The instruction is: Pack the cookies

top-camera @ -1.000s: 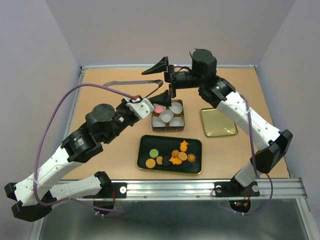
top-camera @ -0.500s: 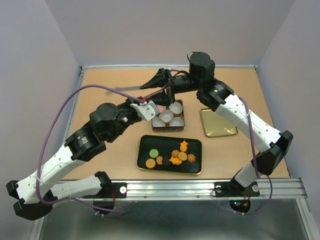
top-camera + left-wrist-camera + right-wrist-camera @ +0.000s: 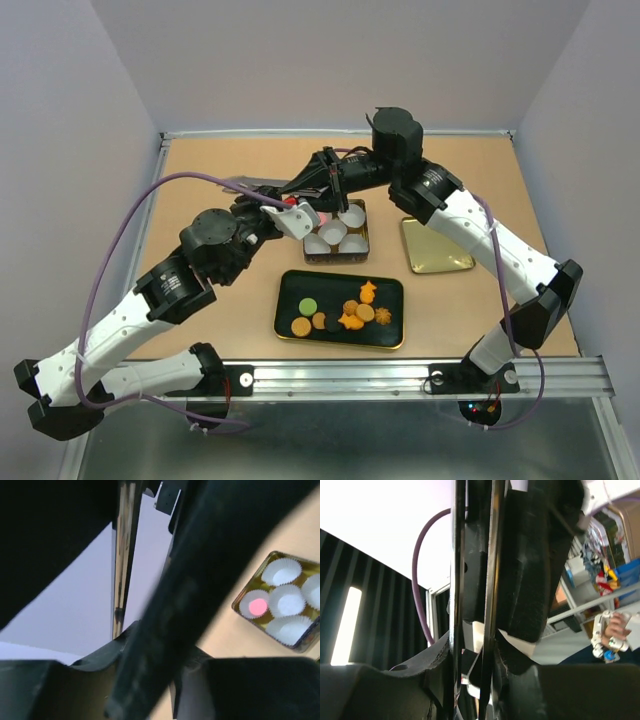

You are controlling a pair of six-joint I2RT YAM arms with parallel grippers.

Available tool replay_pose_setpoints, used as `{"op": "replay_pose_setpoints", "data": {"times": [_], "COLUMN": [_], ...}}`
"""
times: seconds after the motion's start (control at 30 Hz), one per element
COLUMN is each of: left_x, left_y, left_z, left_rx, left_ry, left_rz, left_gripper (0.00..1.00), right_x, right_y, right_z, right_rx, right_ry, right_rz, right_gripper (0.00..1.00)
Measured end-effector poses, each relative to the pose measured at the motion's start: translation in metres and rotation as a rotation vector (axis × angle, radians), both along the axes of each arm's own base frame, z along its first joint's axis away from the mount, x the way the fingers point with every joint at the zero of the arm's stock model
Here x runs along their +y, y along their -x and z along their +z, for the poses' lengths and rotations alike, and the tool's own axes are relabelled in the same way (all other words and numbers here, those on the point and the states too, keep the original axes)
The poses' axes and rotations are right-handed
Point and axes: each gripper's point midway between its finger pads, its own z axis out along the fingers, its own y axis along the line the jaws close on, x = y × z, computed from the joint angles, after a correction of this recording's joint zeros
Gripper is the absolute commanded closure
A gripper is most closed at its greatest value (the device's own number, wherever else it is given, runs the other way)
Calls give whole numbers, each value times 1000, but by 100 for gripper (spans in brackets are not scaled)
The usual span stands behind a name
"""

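Nearest, cookies (image 3: 345,312) lie on the black tray (image 3: 290,292); one pink cookie (image 3: 257,606) sits in the tin's (image 3: 238,614) paper cup (image 3: 246,600). Beyond, the right claw (image 3: 303,186) pinches the tongs (image 3: 493,555); I cannot tell the left claw's (image 3: 308,202) grip. Secure one firm hold before parting.

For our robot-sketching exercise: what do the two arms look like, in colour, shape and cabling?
Both the left arm and right arm have white link shells joined by chunky black cylindrical joints. A thin purple cable loops along each. The left wrist carries a small red mark.
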Motion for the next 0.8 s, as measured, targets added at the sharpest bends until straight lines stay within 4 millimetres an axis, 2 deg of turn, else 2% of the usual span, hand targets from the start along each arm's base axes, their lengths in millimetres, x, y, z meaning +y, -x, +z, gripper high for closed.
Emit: {"op": "replay_pose_setpoints", "data": {"times": [0.03,0.07,0.2,0.33,0.47,0.53,0.7,0.8], "left_x": [0,0,-2,-3,6,13,38,43], "left_y": [0,-1,2,6,10,13,25,32], "left_z": [1,1,-1,-4,0,5,40,51], "left_rx": [-1,1,16,47,80,103,163,203], "left_ry": [14,22,48,92,168,217,464,574], "left_rz": [4,5,0,-4,20,42,120,120], "left_gripper": [37,34,1,1,1,1,1,1], "right_x": [1,2,5,9,14,15,-15,-36], "right_y": [0,1,-1,-7,-11,-21,-86,-110], "right_z": [1,2,7,10,12,11,12,8], "right_rx": [-12,-21,-72,-98,-98,-114,-197,-221], "right_ry": [-8,-12,-46,-58,-59,-58,-56,-39], "right_rz": [-4,-4,-34,-65,-54,-84,-301,-406], "right_gripper": [100,99,100,100,100,100,100,100]}}
